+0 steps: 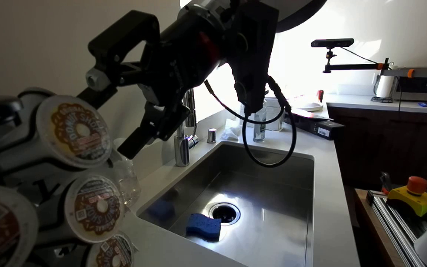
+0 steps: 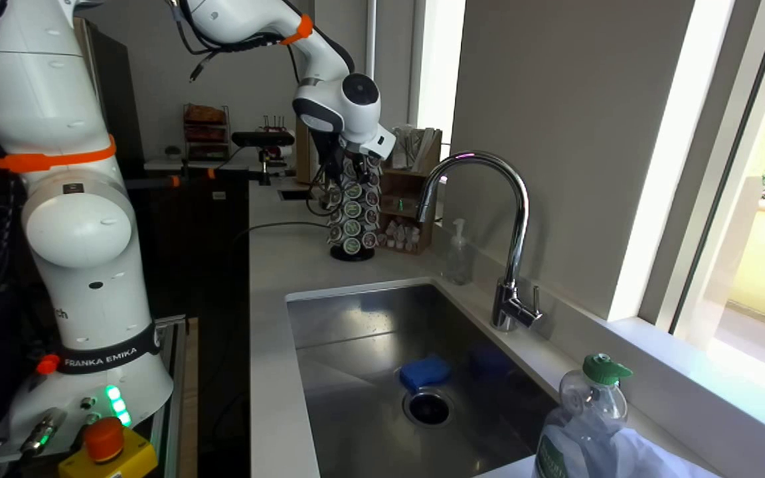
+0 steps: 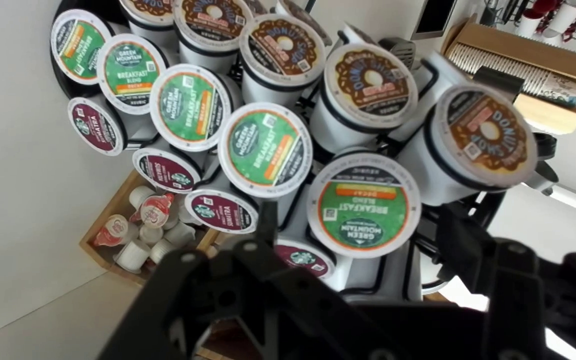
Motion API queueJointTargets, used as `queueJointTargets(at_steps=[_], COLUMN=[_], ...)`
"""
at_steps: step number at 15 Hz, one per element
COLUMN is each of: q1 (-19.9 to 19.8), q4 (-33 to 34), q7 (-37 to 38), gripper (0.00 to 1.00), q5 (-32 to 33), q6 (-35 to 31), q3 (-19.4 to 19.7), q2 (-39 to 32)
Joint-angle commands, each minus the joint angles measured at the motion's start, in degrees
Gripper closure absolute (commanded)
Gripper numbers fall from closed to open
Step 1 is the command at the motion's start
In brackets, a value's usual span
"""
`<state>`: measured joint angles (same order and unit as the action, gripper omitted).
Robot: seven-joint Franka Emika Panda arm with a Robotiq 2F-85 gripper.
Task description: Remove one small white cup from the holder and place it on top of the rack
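We are watching the gripper (image 1: 109, 123) facing the holder (image 2: 352, 253). Its jaws are standing apart, framing a green-topped cup (image 3: 363, 202).

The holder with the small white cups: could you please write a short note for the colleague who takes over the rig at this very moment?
Hand: open, nothing gripped; in the wrist view a green-lidded white cup shows between its parted jaws. Whether it touches any cup, I cannot tell.
Holder: on the counter beside the sink; that cup sits in it.
Done: the hand is at the holder; no cup is gripped yet.
Left: probably close on that cup, draw it out, set it on top of the rack. Which thing the rack is, I cannot tell.
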<state>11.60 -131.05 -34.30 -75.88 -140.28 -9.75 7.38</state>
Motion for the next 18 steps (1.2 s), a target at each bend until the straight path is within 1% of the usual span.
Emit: queueJointTargets(at_steps=[1,7,9,11,14,15,16,17,18], q1=[0.07,0.05,0.03,0.02,0.01,0.01,0.01,0.0,0.0], q4=[0.02,0.1,0.09,0.08,0.11,0.12,0.13,0.15,0.16], q7=[-1.88,-2.3,-2.45,-2.51,-2.63,-2.71,-2.74,-2.78,-2.84], gripper=[0.19,0.22,0.26,0.28,0.38,0.36,0.41,0.4,0.41], q5=[-2.93,-3.69,-3.91,-4.08,-4.31,-4.39,-4.45,-4.51,-4.58], q6=[-0.38,-0.36,-0.3,-0.26,-0.27,-0.26,-0.25,-0.23,-0.23], q3=[-0.48,-0.52,-0.52,-0.52,-0.53,-0.53,-0.54,-0.54,-0.55], q2=[-0.48,-0.63,-0.64,-0.67,-0.7,-0.72,-0.74,-0.77,-0.77])
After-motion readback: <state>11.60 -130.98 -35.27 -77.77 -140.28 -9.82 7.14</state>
